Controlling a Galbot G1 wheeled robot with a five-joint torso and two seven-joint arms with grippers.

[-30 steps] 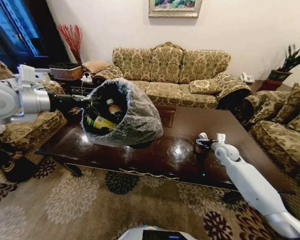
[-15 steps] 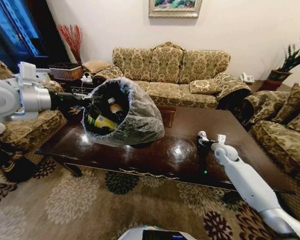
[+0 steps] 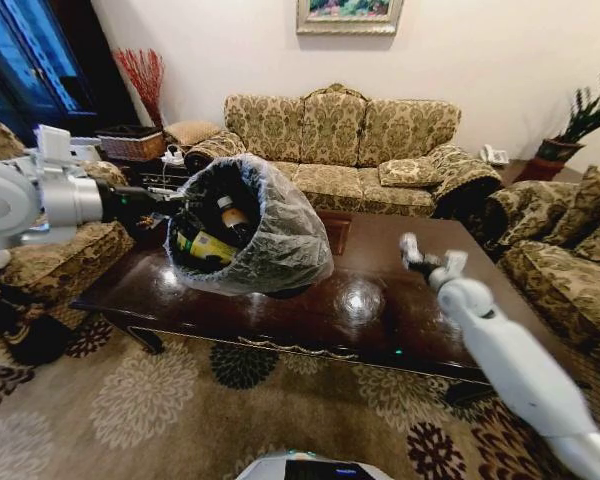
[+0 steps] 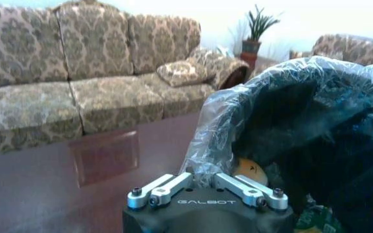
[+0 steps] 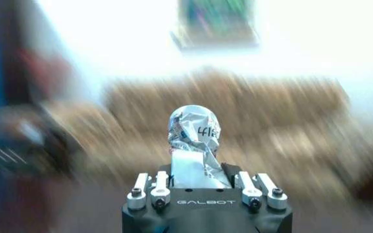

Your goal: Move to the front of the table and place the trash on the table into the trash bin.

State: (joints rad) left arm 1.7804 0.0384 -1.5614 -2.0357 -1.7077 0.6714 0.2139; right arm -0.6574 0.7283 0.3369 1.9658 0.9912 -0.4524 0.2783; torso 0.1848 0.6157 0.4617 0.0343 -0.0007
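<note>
Right gripper raised above the right part of the table, clamped on the silver-white wrapper, crumpled foil standing up from between the fingers in the right wrist view. Right arm reaching in from the near right corner, over the table's near edge.

Left gripper out at the left, over the table's left end, pinched onto the rim of the trash bin. Fingers closed on the bag-covered lip in the left wrist view. Bin held off the tabletop and tipped, mouth turned toward the near left, grey plastic liner bunched around the outside. Inside the bin: the tan bottle lying near the upper part of the opening, the green-yellow packet below it. Cannot tell from these views where the red can sits.

Glossy dark tabletop between the two grippers, square inlaid panel toward the far side, just right of the bin. Beyond the table, a patterned sofa against the far wall, a framed picture above it, a potted plant at the far right.
</note>
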